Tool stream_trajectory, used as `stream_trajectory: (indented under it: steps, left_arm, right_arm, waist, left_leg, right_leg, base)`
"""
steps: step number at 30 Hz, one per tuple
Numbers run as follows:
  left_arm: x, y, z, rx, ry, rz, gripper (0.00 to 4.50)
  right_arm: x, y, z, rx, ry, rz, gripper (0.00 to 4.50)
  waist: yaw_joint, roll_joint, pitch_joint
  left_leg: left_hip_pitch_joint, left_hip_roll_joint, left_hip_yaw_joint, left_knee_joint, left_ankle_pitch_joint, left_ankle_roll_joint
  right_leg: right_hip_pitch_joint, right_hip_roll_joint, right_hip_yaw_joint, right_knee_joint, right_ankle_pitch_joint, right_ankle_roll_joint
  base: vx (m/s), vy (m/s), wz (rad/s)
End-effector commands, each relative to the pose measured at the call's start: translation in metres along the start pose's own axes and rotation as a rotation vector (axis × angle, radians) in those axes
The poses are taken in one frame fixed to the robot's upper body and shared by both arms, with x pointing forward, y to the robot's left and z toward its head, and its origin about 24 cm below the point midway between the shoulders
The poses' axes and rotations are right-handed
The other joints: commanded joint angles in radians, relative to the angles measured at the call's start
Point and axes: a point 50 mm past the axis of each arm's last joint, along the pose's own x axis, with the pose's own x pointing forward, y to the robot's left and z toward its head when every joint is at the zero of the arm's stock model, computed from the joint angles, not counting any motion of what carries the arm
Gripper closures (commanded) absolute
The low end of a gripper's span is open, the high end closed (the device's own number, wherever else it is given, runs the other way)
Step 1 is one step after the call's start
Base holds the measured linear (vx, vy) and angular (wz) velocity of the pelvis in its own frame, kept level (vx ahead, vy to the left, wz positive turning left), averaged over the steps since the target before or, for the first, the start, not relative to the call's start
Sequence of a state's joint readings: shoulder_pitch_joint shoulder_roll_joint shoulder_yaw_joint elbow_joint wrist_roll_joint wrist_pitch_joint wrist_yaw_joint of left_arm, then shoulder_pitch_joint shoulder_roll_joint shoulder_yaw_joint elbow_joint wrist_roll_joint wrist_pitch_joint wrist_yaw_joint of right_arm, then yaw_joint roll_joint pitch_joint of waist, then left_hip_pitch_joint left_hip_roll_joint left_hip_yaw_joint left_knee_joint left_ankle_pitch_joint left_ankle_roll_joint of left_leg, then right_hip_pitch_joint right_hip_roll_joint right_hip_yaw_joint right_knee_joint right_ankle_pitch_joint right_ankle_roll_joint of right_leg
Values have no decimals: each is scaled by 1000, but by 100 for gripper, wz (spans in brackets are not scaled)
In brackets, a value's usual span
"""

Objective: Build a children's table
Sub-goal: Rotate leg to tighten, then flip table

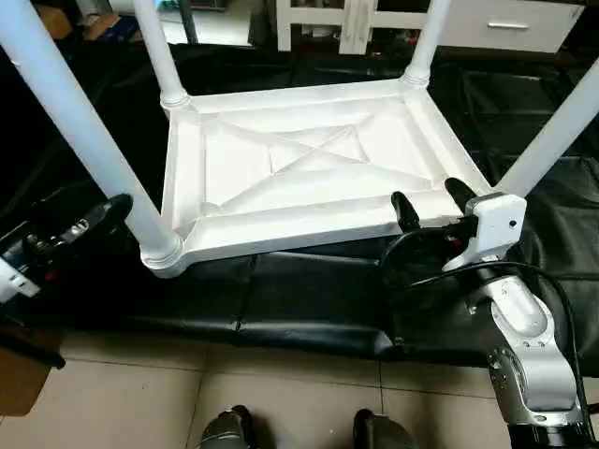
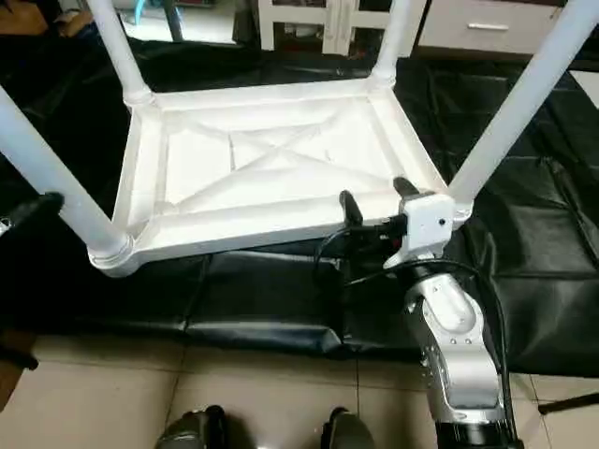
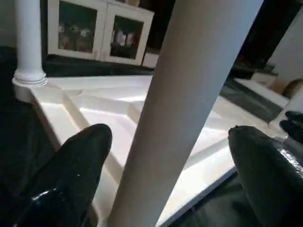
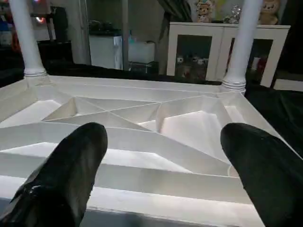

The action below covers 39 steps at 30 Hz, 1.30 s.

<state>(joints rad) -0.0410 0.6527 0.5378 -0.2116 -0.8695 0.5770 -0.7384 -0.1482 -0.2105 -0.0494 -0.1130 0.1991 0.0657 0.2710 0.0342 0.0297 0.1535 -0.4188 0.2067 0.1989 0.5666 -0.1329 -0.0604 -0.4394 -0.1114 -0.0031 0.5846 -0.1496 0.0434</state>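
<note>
top (image 1: 309, 164) lies upside down on the black mat (image 1: 299, 299), ribs up, all four legs seated in corner sockets. left end effector (image 3: 165, 156) is spread around the near-left leg (image 1: 84, 140), not clenched. right end effector (image 1: 432, 201) is released at the top's near edge (beside the near-right leg (image 1: 552, 140)). risk: a sideways push on a leg could tip the assembly or unseat the socket.

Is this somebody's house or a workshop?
Probably a room in a home: tiled floor, a white cabinet with soft toys on top, and black mats under the upside-down table.
</note>
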Motion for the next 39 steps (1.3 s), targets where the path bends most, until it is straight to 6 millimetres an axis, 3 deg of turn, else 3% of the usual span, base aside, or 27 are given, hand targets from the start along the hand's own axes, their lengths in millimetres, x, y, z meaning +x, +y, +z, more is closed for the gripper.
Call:
stream_trajectory:
  steps: [1, 6, 12, 13, 14, 21, 30, 35, 39]
  left_arm:
    - [7, -5, -2, 6, -12, -7, 10]
    - [31, -4, -13, 68, -46, 92, 10]
    - [54, 6, -17, 103, -68, 229, 81]
    - [60, 10, -18, 114, -78, 281, 81]
    - [63, 11, -19, 116, -82, 301, 88]
    - [74, 19, -20, 107, -128, 426, 158]
    - [93, 7, -22, -100, -243, 401, 224]
    - [102, 2, -20, -207, -298, 381, 228]
    - [109, 0, -18, -299, -345, 385, 228]
  right_arm:
    - [-2, 1, -1, -2, -1, 3, 10]
    - [-1, 1, 0, -2, -3, -2, 10]
    - [-1, 0, 0, -4, -6, -14, 10]
    - [-2, -1, 0, -6, -8, -20, 10]
    - [-2, -1, 1, -6, -9, -23, 10]
    - [-3, -2, 1, -9, -10, -36, 10]
    - [-4, -1, 0, -5, -10, -40, 10]
    - [-4, 0, 1, -6, -12, -41, 10]
    - [-5, 2, 0, -13, -12, -35, 10]
  waist:
    - [1, 10, -74]
    - [2, 9, -77]
    - [1, 10, -78]
    - [2, 18, -80]
    - [2, 13, -79]
    - [3, 14, -83]
    - [8, 14, -79]
    - [16, 12, -78]
    - [19, 13, -80]
  left_leg:
    - [44, -6, -1, -71, -326, -13]
    - [40, -6, -1, -68, -297, -1]
    - [41, -7, -2, -66, -316, -12]
    - [43, -7, -3, -65, -321, -17]
    - [41, -7, -4, -65, -325, -18]
    - [38, -8, -4, -62, -313, -10]
    - [41, -6, -2, -63, -342, -3]
    - [37, -6, -3, -64, -342, -4]
    - [31, -10, -2, -59, -299, 9]
  right_leg:
    - [30, 15, 0, -49, -196, -139]
    - [35, 14, 0, -49, -174, -134]
    - [32, 16, -1, -54, -209, -119]
    - [32, 15, -2, -51, -207, -121]
    - [33, 15, -2, -53, -204, -122]
    - [36, 15, -4, -52, -180, -143]
    - [32, 15, -4, -57, -210, -156]
    - [32, 14, -4, -59, -231, -140]
    - [35, 12, -4, -57, -213, -137]
  base:
    - [0, 0, 0]
    - [0, 0, 0]
    - [0, 0, 0]
    - [0, 0, 0]
    - [0, 0, 0]
    - [0, 0, 0]
    - [0, 0, 0]
    - [0, 0, 0]
    - [0, 0, 0]
